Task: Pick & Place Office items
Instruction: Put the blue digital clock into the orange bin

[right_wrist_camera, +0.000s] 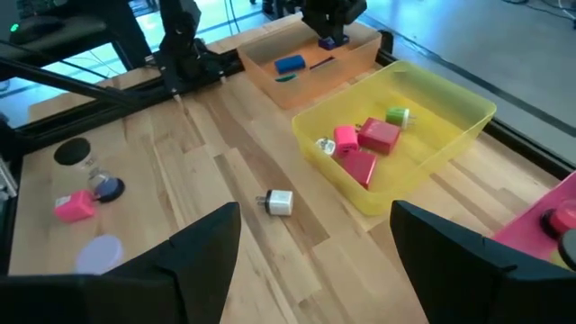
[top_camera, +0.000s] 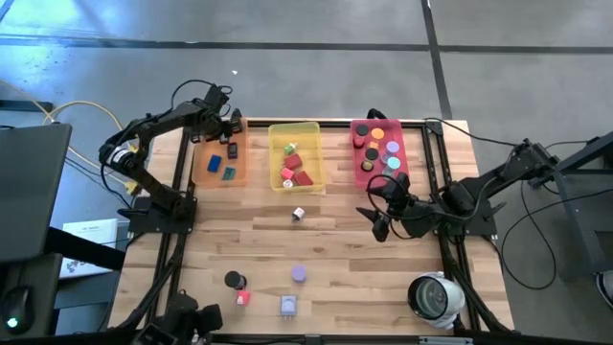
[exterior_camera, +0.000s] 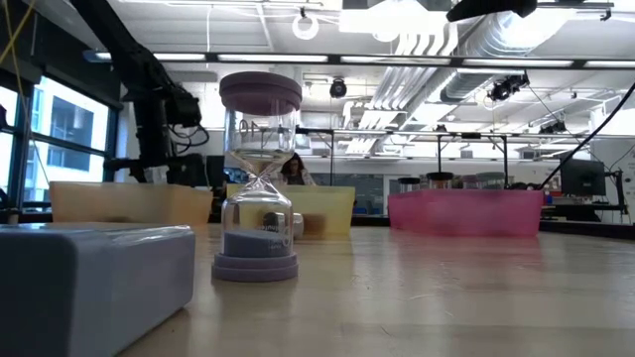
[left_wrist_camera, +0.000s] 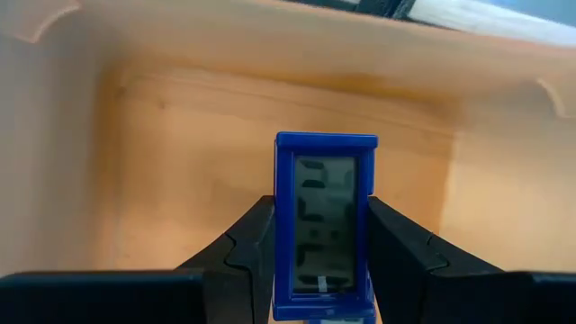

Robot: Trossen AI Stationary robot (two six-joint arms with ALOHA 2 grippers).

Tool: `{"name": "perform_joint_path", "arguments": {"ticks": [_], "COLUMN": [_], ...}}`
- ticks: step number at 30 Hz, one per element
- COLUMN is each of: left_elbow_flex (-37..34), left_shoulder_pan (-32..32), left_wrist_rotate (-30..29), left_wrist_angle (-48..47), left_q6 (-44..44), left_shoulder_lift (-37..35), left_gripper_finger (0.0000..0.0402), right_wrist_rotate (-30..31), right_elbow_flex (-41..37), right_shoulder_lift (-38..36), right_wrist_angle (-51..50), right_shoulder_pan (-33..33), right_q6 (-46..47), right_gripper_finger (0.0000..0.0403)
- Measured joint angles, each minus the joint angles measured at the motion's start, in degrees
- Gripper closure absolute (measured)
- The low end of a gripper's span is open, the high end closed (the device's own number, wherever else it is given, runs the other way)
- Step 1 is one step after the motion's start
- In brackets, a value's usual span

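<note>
Over the orange tray (top_camera: 219, 171) at the worktop's far left corner, the left gripper (left_wrist_camera: 324, 270) hangs with its fingers pinched on a small blue timer (left_wrist_camera: 325, 225) — the placing step, by my reading. Next it should lower and let go. The right gripper (top_camera: 380, 213) waits near the pink tray (top_camera: 357, 177), jaws spread wide and empty. A white plug (top_camera: 298, 215) lies mid-table — other things sit along the near edge.

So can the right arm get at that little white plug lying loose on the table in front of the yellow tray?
Probably yes. The right claw stands open over bare wood, with nothing between it and the white plug; the left claw is away over the orange tray.
</note>
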Motion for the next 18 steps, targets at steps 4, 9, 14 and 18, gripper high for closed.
{"name": "perform_joint_path", "arguments": {"ticks": [4, 9, 14, 18], "left_elbow_flex": [0.0, 0.0, 0.0, 0.0], "left_shoulder_pan": [0.75, 0.76, 0.76, 0.8], "left_wrist_rotate": [0.24, 0.26, -0.3, -0.54], "left_wrist_angle": [0.61, 1.36, 2.19, 2.08], "left_q6": [0.0, -0.01, -0.72, -1.16], "left_shoulder_lift": [1.23, 1.82, 2.02, 2.02], "left_gripper_finger": [0.0279, 0.0279, 0.0279, 0.0279], "right_wrist_rotate": [0.04, 0.24, 0.22, 0.2], "right_elbow_flex": [0.0, 0.0, 0.0, 0.0], "right_shoulder_lift": [0.0, 0.0, 0.0, 0.0], "right_wrist_angle": [-0.06, -0.64, -1.22, -1.36], "right_shoulder_pan": [-0.02, -0.02, -0.02, -0.02], "right_q6": [-0.02, -0.02, -0.01, -0.02], "right_gripper_finger": [0.0126, 0.0126, 0.0126, 0.0126]}}
